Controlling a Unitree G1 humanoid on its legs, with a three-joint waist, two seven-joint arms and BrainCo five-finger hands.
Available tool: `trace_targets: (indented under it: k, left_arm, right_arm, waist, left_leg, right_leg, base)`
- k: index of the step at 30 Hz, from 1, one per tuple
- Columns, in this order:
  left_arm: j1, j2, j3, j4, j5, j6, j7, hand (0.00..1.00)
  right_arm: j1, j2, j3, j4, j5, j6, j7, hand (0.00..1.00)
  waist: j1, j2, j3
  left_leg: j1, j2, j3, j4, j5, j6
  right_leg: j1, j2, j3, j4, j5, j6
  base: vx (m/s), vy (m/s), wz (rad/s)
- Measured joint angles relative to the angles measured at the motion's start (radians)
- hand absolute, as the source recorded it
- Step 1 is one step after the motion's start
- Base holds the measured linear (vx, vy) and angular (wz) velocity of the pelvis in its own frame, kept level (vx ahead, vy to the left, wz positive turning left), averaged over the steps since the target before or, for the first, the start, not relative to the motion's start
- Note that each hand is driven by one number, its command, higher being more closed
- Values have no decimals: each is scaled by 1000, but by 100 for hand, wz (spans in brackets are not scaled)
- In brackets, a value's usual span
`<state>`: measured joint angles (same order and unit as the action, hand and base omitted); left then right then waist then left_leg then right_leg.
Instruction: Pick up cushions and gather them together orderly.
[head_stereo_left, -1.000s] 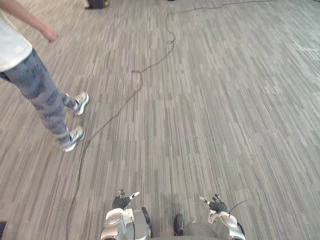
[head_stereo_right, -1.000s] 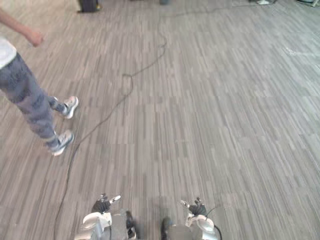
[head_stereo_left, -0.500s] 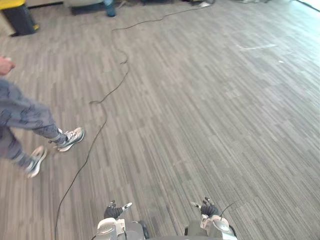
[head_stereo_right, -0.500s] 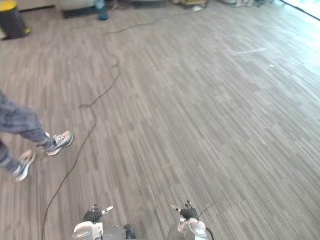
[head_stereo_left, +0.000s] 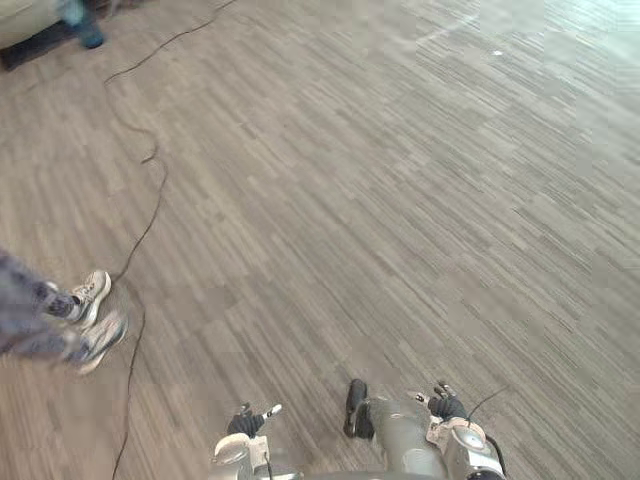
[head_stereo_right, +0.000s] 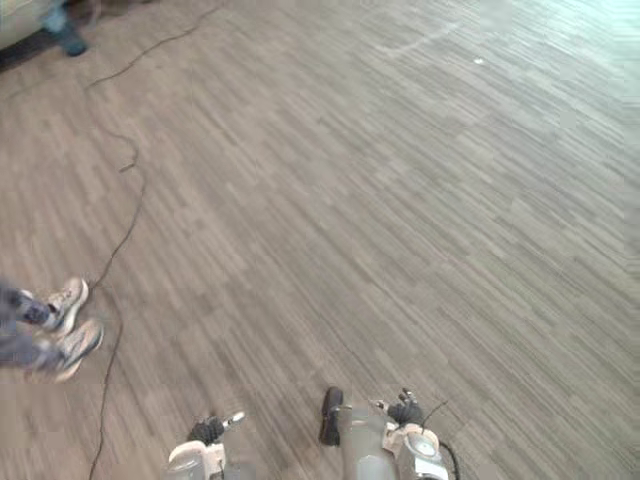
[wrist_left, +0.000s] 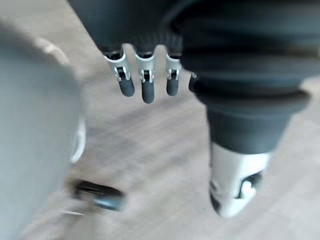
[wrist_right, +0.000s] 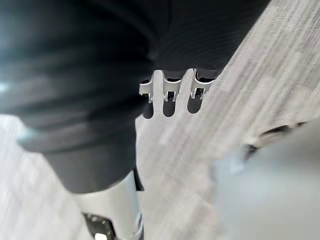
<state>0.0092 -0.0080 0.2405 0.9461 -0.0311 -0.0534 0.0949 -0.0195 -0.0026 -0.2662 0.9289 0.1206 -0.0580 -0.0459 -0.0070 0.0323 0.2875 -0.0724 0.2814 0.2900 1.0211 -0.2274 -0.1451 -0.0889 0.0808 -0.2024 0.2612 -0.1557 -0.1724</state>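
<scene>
At the far left a person's legs (head_stereo_left: 30, 320) and pale shoes (head_stereo_left: 92, 312) stand on the grey striped floor (head_stereo_left: 400, 200), well apart from the robot. Low in the head views the left robot hand (head_stereo_left: 245, 423) hangs close to the body. Its wrist view shows its fingers (wrist_left: 146, 90) straight and slack and the thumb (wrist_left: 232, 185) standing apart, with nothing in the grasp. Further right, the right robot hand (head_stereo_left: 447, 407) hangs at about the same height, its fingers (wrist_right: 169, 102) likewise loose and unbent, its thumb (wrist_right: 112, 210) apart from them, carrying nothing. Where the cushions lie cannot be told from here, so neither their direction from the robot hands, nor their long axis, nor the nearer arm can be judged. The step in hand looks like searching: the robot probably has to walk or turn until a cushion comes before it, and only then choose a side to reach from.
</scene>
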Motion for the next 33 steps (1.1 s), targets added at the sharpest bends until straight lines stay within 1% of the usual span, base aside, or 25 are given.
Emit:
trace_targets:
  k: [1,2,4,5,7,8,10,11,12,13,14,15,16,18,22,23,24,25,26,27,28,30,31,32,33]
  left_arm:
    - [0,3,-1,-8,-1,-2,0,0]
    - [2,6,0,-30,-2,-7,0,0]
    - [6,2,10,-42,-2,-10,2,0]
    - [23,1,9,-36,-3,-9,6,0]
    - [29,-3,6,-34,-13,-11,11,0]
    - [28,-4,5,-35,-13,-14,11,0]
    - [28,3,-14,-33,-12,-25,10,0]
    - [29,34,-36,-26,-10,-22,11,0]
    - [29,39,-36,-24,-10,-22,10,0]
    - [28,52,-34,-21,-11,-21,11,0]
    - [23,64,-41,-12,-11,-19,13,0]
    - [23,67,-43,-9,-11,-18,16,0]
    - [19,73,-59,16,-11,-9,16,0]
    - [28,66,-82,41,-10,1,16,0]
    - [27,77,-123,60,-8,2,12,0]
    - [16,78,-125,67,-6,3,11,0]
    - [22,87,-146,68,3,4,9,0]
    - [25,91,-153,67,6,4,8,0]
    - [28,98,-155,71,10,4,8,0]
    - [32,69,-135,80,12,4,8,0]
    - [39,54,-122,79,12,2,6,0]
    - [42,23,-92,68,11,0,2,0]
    - [43,10,-54,49,7,2,4,0]
    - [45,2,-34,36,6,0,3,0]
    - [45,2,-26,30,5,0,3,0]
  right_arm:
    - [2,2,2,2,0,0,0,0]
    - [8,6,5,7,0,4,-1,0]
    - [3,4,5,8,-1,9,-2,0]
    - [0,-1,6,25,-2,8,-3,0]
    - [0,-16,32,64,-2,9,-5,0]
    - [-1,-19,43,74,-2,11,-5,0]
    - [4,-14,57,81,-1,12,-6,0]
    - [-1,4,69,81,-1,9,-2,0]
    - [-3,9,71,82,-2,6,0,0]
    - [6,16,68,84,-2,7,1,0]
    - [19,19,66,86,-2,7,1,0]
    - [18,18,65,81,-2,7,3,0]
    - [12,2,70,68,-1,5,7,0]
    - [16,-15,86,39,-3,-4,7,0]
    - [-1,-18,82,28,-3,-13,15,0]
    - [-1,-21,75,30,-2,-14,15,0]
    - [1,-21,74,32,0,-11,16,0]
    - [6,-20,72,31,2,-12,16,0]
    - [23,-21,67,31,9,-12,20,0]
    - [13,-31,56,30,7,-12,25,0]
    - [10,-36,54,29,7,-12,26,0]
    - [8,-41,36,18,8,-12,25,0]
    - [18,-42,35,-11,14,-10,21,0]
    - [16,-41,37,-14,26,-10,18,0]
    - [15,-38,40,-14,38,-10,15,0]
  waist:
    - [2,-6,1]
    - [18,-17,-1]
    - [45,-21,-2]
    - [52,-9,-7]
    - [57,14,-22]
    - [62,18,-24]
    - [75,-3,-49]
    - [64,-43,-71]
    - [64,-56,-76]
    - [62,-90,-73]
    - [59,-115,-61]
    - [59,-119,-56]
    - [42,-103,-40]
    - [27,-66,-42]
    - [4,-64,-40]
    - [-5,-66,-37]
    - [-14,-76,-34]
    - [-14,-82,-35]
    - [-25,-98,-38]
    - [-32,-54,-42]
    - [-27,-32,-52]
    - [-33,-2,-50]
    - [-34,19,-41]
    - [-24,32,-33]
    - [-17,31,-29]
  left_leg:
    - [-28,-8,8,-19,-14,11]
    - [-104,-33,33,-117,-39,52]
    - [-177,-80,18,-333,-39,58]
    - [-202,-126,-40,-586,14,37]
    - [-246,-138,-120,-783,97,8]
    - [-257,-136,-126,-805,117,12]
    - [-252,-161,-134,-792,281,45]
    - [-249,-198,-116,-785,263,95]
    - [-241,-209,-99,-781,244,113]
    - [-203,-245,-74,-762,200,140]
    - [-133,-278,-50,-750,146,161]
    - [-99,-287,-45,-750,117,164]
    - [1,-290,-37,-742,60,172]
    - [151,-274,-1,-806,9,169]
    - [320,-260,15,-936,8,167]
    - [349,-256,0,-951,8,168]
    - [381,-260,-20,-957,8,168]
    - [396,-268,-33,-964,8,168]
    - [451,-289,-80,-979,2,158]
    - [476,-259,-94,-959,2,153]
    - [465,-237,-96,-918,10,140]
    - [361,-200,-122,-629,63,53]
    - [199,-132,-149,-259,185,-46]
    - [114,-88,-130,-63,152,-35]
    - [84,-76,-122,6,128,-23]
  right_leg:
    - [29,3,16,-19,5,14]
    - [100,8,76,-67,-3,30]
    - [169,5,163,-108,-23,65]
    - [234,-1,227,-154,-43,92]
    - [316,-5,286,-218,-58,114]
    - [337,-11,297,-231,-69,126]
    - [373,-57,334,-213,-120,177]
    - [319,-100,338,-107,-129,193]
    - [279,-114,340,-24,-140,220]
    - [203,-144,342,198,-144,277]
    - [112,-174,339,457,-68,374]
    - [77,-186,336,565,-28,396]
    - [19,-208,279,750,-22,359]
    - [-100,-242,155,819,-65,277]
    - [-257,-251,-57,511,-97,234]
    - [-284,-231,-90,336,-46,214]
    - [-281,-205,-85,96,59,214]
    - [-271,-201,-79,23,95,214]
    - [-255,-192,-37,-46,243,149]
    - [-272,-170,-37,53,221,104]
    - [-278,-168,-38,95,188,88]
    - [-247,-154,-49,150,93,82]
    - [-177,-118,-41,127,45,74]
    - [-113,-80,-26,102,20,60]
    - [-82,-64,-14,90,5,56]
  base:
    - [517,-41,-96]
    - [506,1,-116]
    - [497,70,-137]
    - [546,180,-115]
    - [659,283,-97]
    - [645,353,-86]
    - [685,379,-76]
    - [696,350,-52]
    - [808,393,-40]
    - [643,293,-31]
    - [624,277,-27]
    - [582,243,-25]
    - [545,221,-25]
    - [570,214,-39]
    - [560,61,-6]
    - [627,-77,38]
    - [648,-106,44]
    - [849,-196,54]
    - [860,-208,26]
    - [719,-174,14]
    - [651,-185,-12]
    - [633,-210,-3]
    - [636,-171,-19]
    - [637,-126,-34]
    - [611,-66,-62]
